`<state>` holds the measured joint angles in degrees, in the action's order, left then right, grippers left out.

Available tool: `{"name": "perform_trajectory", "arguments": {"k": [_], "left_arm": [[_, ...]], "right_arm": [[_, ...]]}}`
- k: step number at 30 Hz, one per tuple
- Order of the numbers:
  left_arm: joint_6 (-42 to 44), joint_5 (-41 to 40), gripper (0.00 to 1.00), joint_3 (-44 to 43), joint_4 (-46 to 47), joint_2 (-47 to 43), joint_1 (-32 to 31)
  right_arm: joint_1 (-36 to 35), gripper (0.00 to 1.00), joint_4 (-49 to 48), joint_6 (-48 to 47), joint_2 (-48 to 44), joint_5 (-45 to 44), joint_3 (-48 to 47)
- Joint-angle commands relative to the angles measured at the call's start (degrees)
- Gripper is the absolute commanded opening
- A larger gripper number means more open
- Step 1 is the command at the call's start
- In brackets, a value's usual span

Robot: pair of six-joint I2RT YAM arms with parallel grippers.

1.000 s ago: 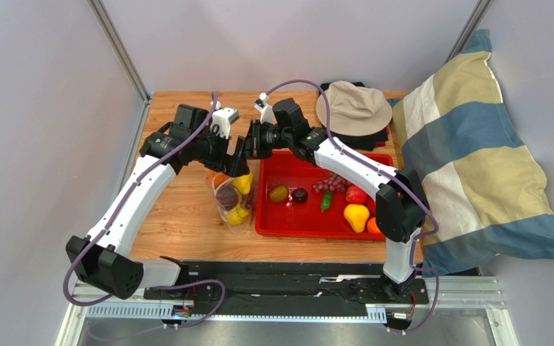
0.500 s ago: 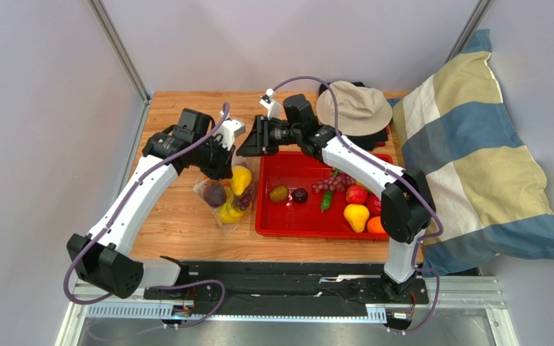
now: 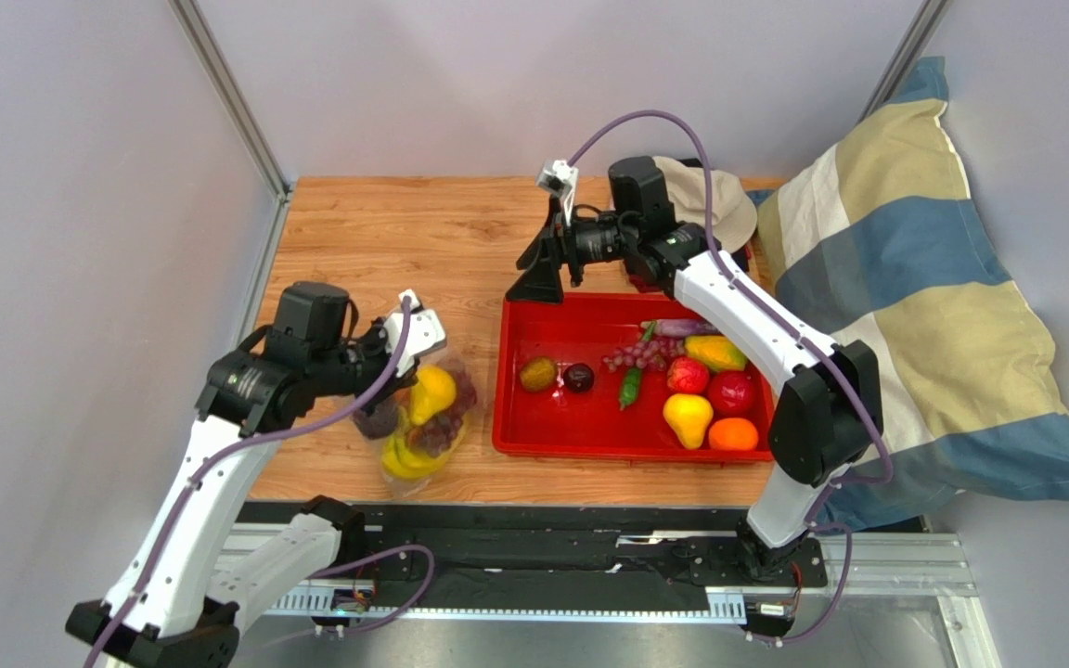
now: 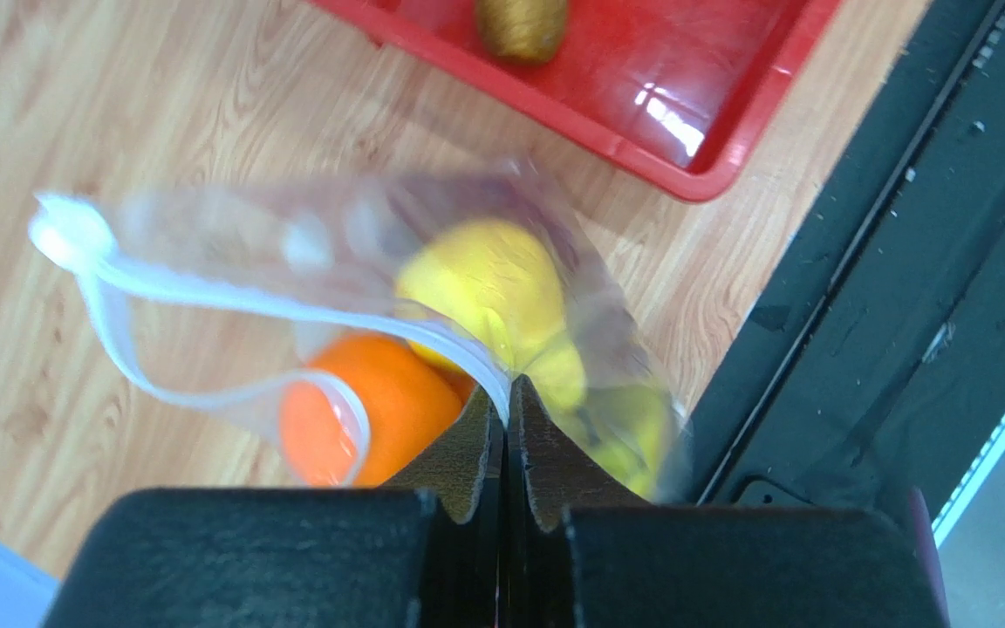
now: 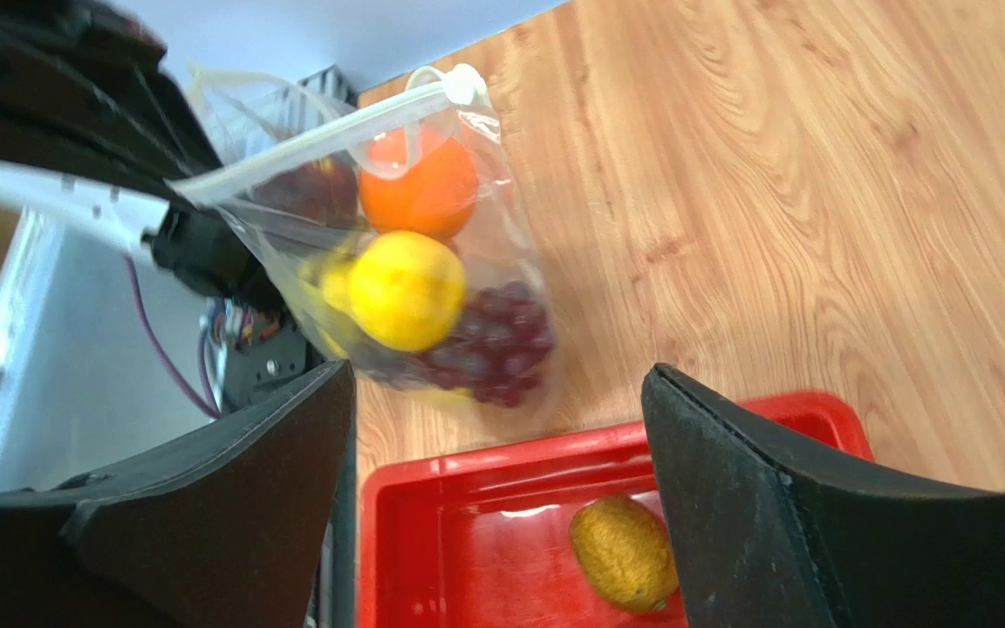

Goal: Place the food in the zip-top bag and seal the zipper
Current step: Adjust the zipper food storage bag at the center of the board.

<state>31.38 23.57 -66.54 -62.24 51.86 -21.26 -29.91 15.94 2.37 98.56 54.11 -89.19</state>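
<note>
On the table, the red tray holds several fruits, but loading looks done. Just left of it sits the zip-top bag, possibly hanging clear of the wood. The right hand hovers spread and empty. The left hand is clenched on the gaping zipper, above an orange and grapes. Next, the right hand should go to the bag's zipper to help close it.
</note>
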Motion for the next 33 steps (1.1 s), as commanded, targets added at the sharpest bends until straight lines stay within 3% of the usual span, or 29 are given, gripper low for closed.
{"name": "perform_trajectory", "arguments": {"k": [1, 6, 15, 17, 20, 24, 26, 33], "left_arm": [[9.8, 8.1, 0.00, 0.4, -0.5, -3.3, -0.3], [12.5, 11.6, 0.00, 0.5, -1.5, -3.5, -0.4], [18.9, 17.1, 0.00, 1.3, -1.7, -6.7, -1.8], [19.8, 17.6, 0.00, 1.0, -1.8, -6.4, -2.1], [22.0, 17.6, 0.00, 0.1, -2.7, -5.5, -3.2], [22.8, 17.6, 0.00, -0.8, -2.7, -4.0, -3.4], [22.7, 17.8, 0.00, -1.0, -2.6, -3.6, -3.4], [21.5, 17.8, 0.00, -1.3, -1.8, -3.5, -3.4]], "right_arm": [[-0.7, 0.85, 1.2, -15.6, 2.2, 9.7, -2.1], [-1.9, 0.86, 0.3, -14.0, 7.2, 15.4, -7.8], [-6.7, 0.86, -7.1, -2.7, 16.0, 21.9, -11.0], [-7.0, 0.86, -9.1, 3.5, 19.2, 22.7, -12.8], [-7.0, 0.86, -15.4, 14.5, 22.0, 24.6, -14.9], [-7.4, 0.83, -39.3, 30.8, 22.5, 26.6, -11.3], [-8.1, 0.79, -42.7, 32.3, 21.8, 27.1, -9.4], [-9.0, 0.75, -37.8, 25.9, 23.2, 25.6, -8.9]]}}
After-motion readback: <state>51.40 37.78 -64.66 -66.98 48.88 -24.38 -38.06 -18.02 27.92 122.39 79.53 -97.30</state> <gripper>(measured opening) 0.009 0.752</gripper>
